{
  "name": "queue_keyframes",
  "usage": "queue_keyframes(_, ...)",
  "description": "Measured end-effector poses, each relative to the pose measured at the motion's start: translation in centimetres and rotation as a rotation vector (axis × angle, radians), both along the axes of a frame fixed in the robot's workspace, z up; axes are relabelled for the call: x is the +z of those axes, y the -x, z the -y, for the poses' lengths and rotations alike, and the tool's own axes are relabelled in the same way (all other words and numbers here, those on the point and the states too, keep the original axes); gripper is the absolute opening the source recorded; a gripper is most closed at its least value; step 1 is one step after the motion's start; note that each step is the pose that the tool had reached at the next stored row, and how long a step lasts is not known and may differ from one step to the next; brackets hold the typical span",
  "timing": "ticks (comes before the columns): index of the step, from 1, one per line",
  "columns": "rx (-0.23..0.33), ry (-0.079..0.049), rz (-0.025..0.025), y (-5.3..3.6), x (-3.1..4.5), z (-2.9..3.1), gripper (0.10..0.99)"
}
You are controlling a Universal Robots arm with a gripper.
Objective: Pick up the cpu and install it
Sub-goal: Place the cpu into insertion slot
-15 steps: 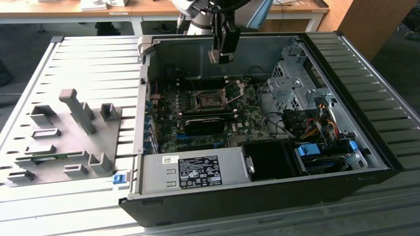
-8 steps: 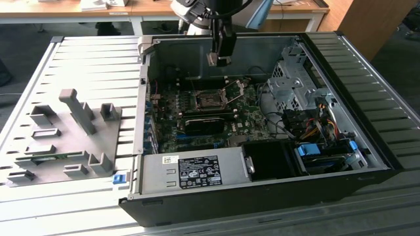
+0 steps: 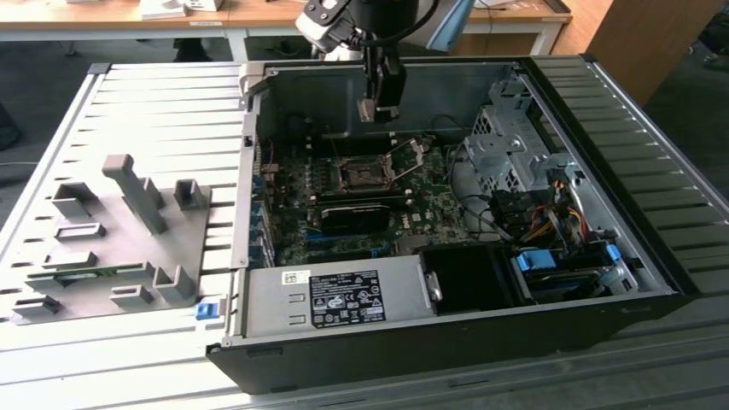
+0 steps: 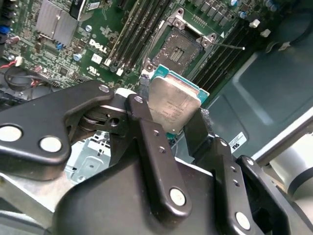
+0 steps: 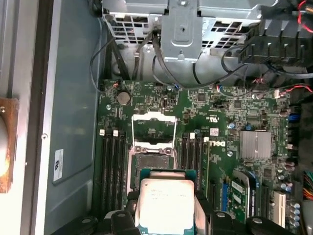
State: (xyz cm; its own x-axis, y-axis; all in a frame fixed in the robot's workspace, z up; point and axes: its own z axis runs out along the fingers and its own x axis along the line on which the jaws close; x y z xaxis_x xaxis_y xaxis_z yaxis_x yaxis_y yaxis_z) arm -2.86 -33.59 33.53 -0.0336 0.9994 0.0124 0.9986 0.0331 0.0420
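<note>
The gripper [image 4: 168,111] holds the cpu [image 4: 172,104] above the open socket [image 4: 182,48], clear of it and not seated. In the second wrist view the two black fingers [image 4: 146,139] pinch the chip by opposite edges. Its silvery top faces the camera, with a paler rim and a green-blue edge around it. The end of the chip away from the socket is hidden behind the fingers and the gripper's dark body.

In the first wrist view the cpu [image 5: 164,205] hangs just short of the socket [image 5: 150,164], and the picture's border cuts off its far edge. The socket's metal frame [image 5: 153,116] stands swung up, leaving the dark contact field bare. Whether the chip sits squarely over the socket cannot be judged. Memory slots [image 5: 113,156] run along both sides of the socket, and a finned heatsink [image 5: 255,144] lies further off on the green motherboard [image 5: 220,112]. Beyond the socket's raised frame, cables [image 5: 161,63] droop from a metal drive cage [image 5: 195,24] and partly cover the board's edge.

In the exterior view the gripper [image 3: 380,109] hangs inside the open computer case [image 3: 456,342], above the socket [image 3: 367,175]; what it carries is hard to make out there. The arm above it is cut off by the picture's border. A grey tray [image 3: 114,231] lies on the slatted bench [image 3: 148,111], outside the case and well apart from the socket.
</note>
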Motion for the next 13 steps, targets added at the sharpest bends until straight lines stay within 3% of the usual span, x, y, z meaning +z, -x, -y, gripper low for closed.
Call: queue_keyframes(13, 0.008, 0.000, 0.0001, 0.14, -2.35, -0.16, 0.529)
